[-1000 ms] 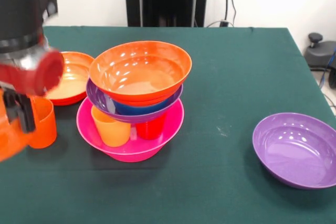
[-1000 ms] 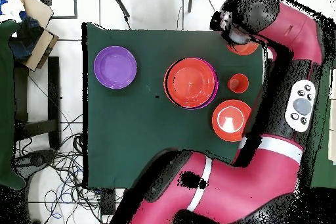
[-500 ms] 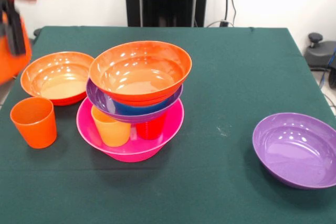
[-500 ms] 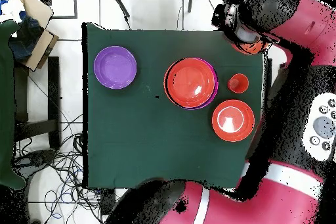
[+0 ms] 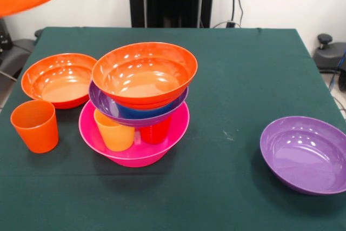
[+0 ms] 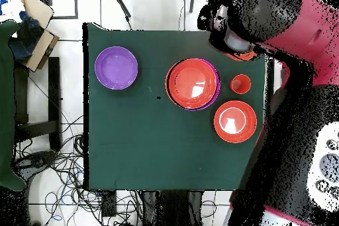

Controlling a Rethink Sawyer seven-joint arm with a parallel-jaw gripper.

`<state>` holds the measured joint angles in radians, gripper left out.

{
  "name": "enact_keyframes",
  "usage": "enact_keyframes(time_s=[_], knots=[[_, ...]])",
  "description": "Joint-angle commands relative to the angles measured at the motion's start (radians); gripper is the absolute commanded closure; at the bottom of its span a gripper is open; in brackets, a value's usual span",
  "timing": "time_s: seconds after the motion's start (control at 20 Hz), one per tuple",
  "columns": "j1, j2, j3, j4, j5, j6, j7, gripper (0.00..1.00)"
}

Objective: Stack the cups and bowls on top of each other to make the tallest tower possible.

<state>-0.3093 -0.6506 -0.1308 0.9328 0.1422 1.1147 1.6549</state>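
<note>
Inside pink bowl [image 5: 97,132], yellow cup [image 5: 114,131], red cup [image 5: 155,131], claw [image 6: 230,36] state unclear

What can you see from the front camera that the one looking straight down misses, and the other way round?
Only the front view shows the tower's layers: the yellow cup and red cup in the pink bowl, and the blue bowl. Only the overhead view shows the robot arm. Both show the lone purple bowl, orange cup and orange bowl.

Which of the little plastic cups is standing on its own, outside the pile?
The orange plastic cup, alone on the green cloth; the yellow-orange cup and red cup sit inside the big pink bowl.
</note>
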Motion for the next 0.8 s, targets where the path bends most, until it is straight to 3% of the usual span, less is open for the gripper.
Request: enact_keyframes(time_s=[0.05,0.5,0.8], knots=[[0.057,-0.055,0.066,0.229,-0.018,0.031,0.027,1.0],[0.133,-0.053,0.042,0.235,-0.029,-0.041,0.145,1.0],[0.165,-0.054,0.024,0.296,-0.025,-0.122,0.186,1.0]])
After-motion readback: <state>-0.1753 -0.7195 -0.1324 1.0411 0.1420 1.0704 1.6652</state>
